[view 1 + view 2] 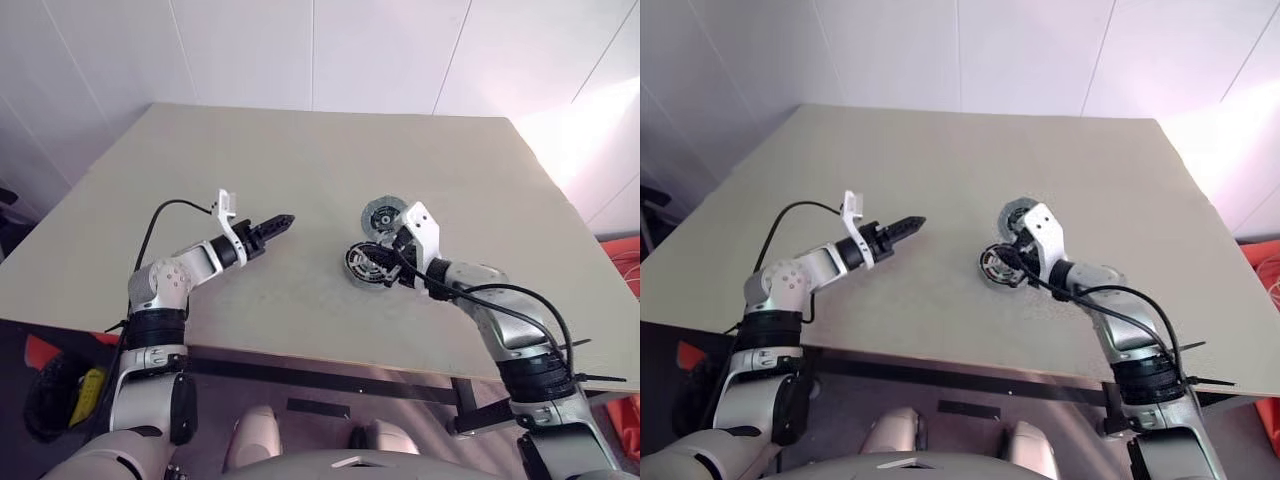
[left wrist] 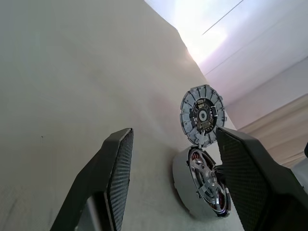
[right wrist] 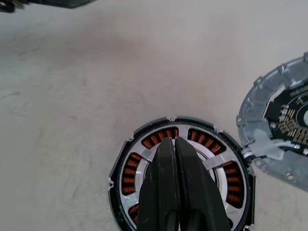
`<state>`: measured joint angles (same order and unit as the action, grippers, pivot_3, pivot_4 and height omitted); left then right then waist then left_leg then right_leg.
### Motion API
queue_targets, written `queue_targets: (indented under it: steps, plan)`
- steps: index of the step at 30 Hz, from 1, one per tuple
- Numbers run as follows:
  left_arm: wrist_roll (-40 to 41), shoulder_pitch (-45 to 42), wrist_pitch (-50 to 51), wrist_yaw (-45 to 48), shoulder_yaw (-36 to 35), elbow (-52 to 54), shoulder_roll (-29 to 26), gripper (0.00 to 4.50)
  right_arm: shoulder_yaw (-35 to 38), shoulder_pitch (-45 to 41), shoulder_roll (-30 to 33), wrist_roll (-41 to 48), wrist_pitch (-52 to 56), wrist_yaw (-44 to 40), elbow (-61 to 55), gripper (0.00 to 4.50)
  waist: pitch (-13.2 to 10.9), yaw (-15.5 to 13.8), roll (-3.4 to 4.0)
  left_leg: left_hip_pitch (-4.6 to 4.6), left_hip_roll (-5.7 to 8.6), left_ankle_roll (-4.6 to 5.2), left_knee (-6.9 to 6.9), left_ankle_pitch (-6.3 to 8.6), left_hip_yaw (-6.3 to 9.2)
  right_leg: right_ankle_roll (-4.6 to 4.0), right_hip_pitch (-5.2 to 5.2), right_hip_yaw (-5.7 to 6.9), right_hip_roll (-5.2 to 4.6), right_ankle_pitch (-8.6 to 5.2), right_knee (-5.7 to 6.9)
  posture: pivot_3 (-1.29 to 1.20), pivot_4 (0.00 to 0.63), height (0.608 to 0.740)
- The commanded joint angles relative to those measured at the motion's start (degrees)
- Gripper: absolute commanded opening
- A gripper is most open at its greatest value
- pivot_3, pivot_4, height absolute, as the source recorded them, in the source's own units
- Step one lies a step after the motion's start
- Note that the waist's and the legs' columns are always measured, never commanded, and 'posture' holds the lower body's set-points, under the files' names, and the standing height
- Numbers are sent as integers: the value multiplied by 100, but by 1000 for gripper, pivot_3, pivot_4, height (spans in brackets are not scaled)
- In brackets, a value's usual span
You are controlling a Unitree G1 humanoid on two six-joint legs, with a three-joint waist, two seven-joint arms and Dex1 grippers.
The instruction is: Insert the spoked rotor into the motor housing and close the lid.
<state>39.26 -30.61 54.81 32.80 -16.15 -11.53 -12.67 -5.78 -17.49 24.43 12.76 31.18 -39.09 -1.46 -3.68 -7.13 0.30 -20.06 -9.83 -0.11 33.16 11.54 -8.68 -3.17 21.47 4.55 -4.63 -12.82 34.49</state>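
On a matte, pale beige bench (image 1: pixel 300 170), the motor housing (image 3: pixel 178 175) lies flat as a shallow round cup, dark at the rim, with a ring of copper-coloured windings glinting between the arms of the spoked rotor (image 3: pixel 219 161). That silvery-white wheel sits inside the housing, its smooth spokes running over the coils. My right gripper (image 3: pixel 175 144) hangs directly above it, the two black jaws pressed together and holding nothing; whether their tips touch the rotor I cannot quite tell from this angle. The lid (image 2: pixel 202 115), a flat grey disc with a ribbed edge and a dark circuit-like hub, lies open on the bench just beside the housing, joined to it at the rim. My left gripper (image 1: pixel 281 223) hovers well apart from the assembly, out over bare bench, pointing toward it; its jaws stand open and empty, their inner pads (image 2: pixel 122 166) cross-hatched in a fine grid. White panelled wall rises behind the bench.
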Motion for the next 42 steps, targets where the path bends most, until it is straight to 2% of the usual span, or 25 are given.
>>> queue_targets:
  steps: [1,9,15,23,29,34,36,42]
  plan:
    - [164,-145,-11,-179,-33,592,-42,2895,24,-188,-65,-150,-156,201,294,0,0,18,0,2,-1,-2,0,-1,-1,0,-1,-1,0,0,3,0,0,740]
    - [331,-290,-77,-296,-69,655,-92,2895,198,-459,88,13,-144,29,8,0,0,19,0,9,0,-7,0,-4,0,2,-6,-2,1,-1,7,0,0,740]
    - [295,-197,-135,-298,24,602,-60,2895,321,-821,60,47,-190,41,209,0,0,28,0,-2,-2,-23,-1,-14,-1,0,12,-4,5,0,10,0,0,740]
    - [312,-226,-153,-329,-72,672,-228,2895,78,-354,-306,-160,-568,98,1082,0,0,24,0,-5,-1,-24,-4,-14,-1,-2,12,-4,5,-1,8,0,0,740]
    - [351,-217,-168,-332,-133,678,-351,2895,141,-360,-256,-184,-771,67,1023,0,0,41,-1,9,-3,-22,-3,-13,-1,0,2,-5,6,-1,12,0,0,740]
    - [308,-191,-300,-324,-88,628,-282,2895,404,-705,191,145,-878,-454,258,0,-1,26,0,2,-1,-21,-3,-13,0,-1,6,-5,6,-1,13,0,0,740]
    - [299,-187,-341,-321,-61,621,-245,2895,404,-956,593,229,-808,-856,-122,0,-3,23,2,-5,-1,-23,-2,-14,-1,-1,15,-6,6,0,13,0,0,740]
    - [251,-257,-457,-271,-1,487,-216,2895,-173,-1681,1780,69,-1172,-2443,-522,0,-5,20,0,-2,-6,-14,-3,-9,-1,-1,12,-6,11,-2,12,0,0,740]
